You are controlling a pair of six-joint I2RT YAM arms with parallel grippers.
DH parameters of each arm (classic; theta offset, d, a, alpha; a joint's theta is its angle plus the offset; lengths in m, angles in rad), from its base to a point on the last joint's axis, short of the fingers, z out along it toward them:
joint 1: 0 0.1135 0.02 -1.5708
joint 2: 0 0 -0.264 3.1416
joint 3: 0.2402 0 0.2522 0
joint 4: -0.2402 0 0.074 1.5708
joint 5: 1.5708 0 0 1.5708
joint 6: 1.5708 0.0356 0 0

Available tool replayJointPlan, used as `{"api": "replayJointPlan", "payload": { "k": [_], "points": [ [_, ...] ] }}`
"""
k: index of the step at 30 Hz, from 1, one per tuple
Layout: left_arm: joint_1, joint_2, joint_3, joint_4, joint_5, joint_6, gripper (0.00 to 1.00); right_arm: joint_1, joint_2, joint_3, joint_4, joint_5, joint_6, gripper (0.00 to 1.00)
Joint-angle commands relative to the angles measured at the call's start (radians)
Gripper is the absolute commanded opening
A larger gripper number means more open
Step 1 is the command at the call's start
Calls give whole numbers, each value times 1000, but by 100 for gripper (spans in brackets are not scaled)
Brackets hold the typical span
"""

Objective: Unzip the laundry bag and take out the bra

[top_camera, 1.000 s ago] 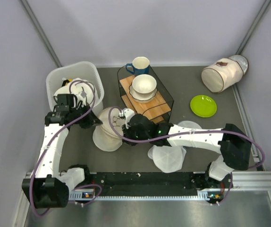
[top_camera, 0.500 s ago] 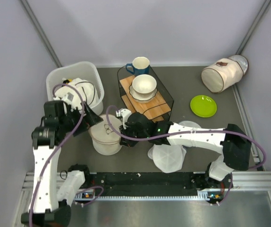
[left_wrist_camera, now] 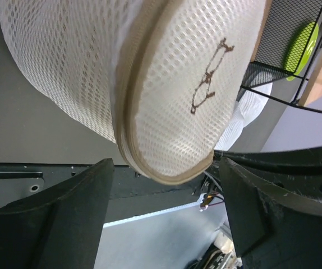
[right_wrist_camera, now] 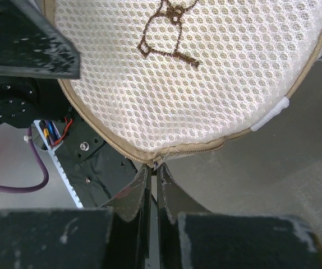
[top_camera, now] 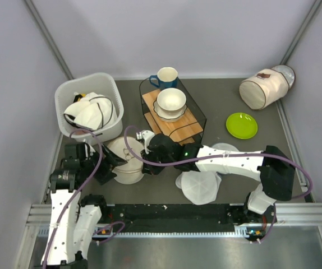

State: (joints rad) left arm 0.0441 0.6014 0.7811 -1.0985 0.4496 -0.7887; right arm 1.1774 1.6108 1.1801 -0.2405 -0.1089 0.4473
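Note:
The laundry bag (top_camera: 125, 159), a round cream mesh pouch with a tan zip rim, lies left of centre on the table. My left gripper (top_camera: 109, 162) is open at its left side. In the left wrist view the bag's (left_wrist_camera: 166, 84) lower rim hangs between the spread fingers of the gripper (left_wrist_camera: 164, 185), which do not touch it. My right gripper (top_camera: 148, 157) is at the bag's right edge. In the right wrist view the gripper (right_wrist_camera: 153, 167) is shut on the zip pull at the bag's (right_wrist_camera: 206, 73) rim. The bra is out of view.
A white basket (top_camera: 65, 98) of clothes stands at the back left. A black wire rack (top_camera: 197, 109) holds a bowl (top_camera: 171, 101), with a blue mug (top_camera: 166, 75) behind. A green plate (top_camera: 242, 125), a cylinder bag (top_camera: 262, 88) and translucent discs (top_camera: 200, 188) lie to the right.
My left gripper let go of the bag's left edge, opened and drew back toward the near left. The bag settled lower and flatter. The right gripper kept its pinch.

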Motion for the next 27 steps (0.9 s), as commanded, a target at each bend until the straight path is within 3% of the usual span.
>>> {"api": "replayJointPlan", "payload": {
  "k": [1, 2, 3, 6, 14, 21, 22, 25, 27],
  "points": [
    [0, 24, -40, 161, 29, -47, 74, 11, -6, 50, 13, -14, 8, 0],
    [0, 35, -40, 167, 17, -38, 67, 11, -9, 44, 12, -12, 10, 0],
    [-1, 56, -33, 167, 3, -29, 43, 11, -12, 41, 13, -11, 8, 0],
    [-1, 106, 26, 157, -54, 31, 0, 10, -31, 23, -2, 1, -13, 0],
    [0, 241, 181, 108, -104, 183, 0, -33, -150, -122, -59, 101, -160, 0],
    [0, 313, 216, 146, -66, 255, 0, -42, -155, -97, -77, 135, -159, 0],
    [0, 317, 216, 149, -49, 269, 0, -42, -154, -93, -77, 135, -154, 2],
    [0, 339, 210, 154, 20, 289, 0, -42, -170, -71, -79, 124, -153, 30],
    [2, 344, 202, 154, 32, 289, 0, -42, -193, -56, -74, 86, -160, 37]
  ]
}}
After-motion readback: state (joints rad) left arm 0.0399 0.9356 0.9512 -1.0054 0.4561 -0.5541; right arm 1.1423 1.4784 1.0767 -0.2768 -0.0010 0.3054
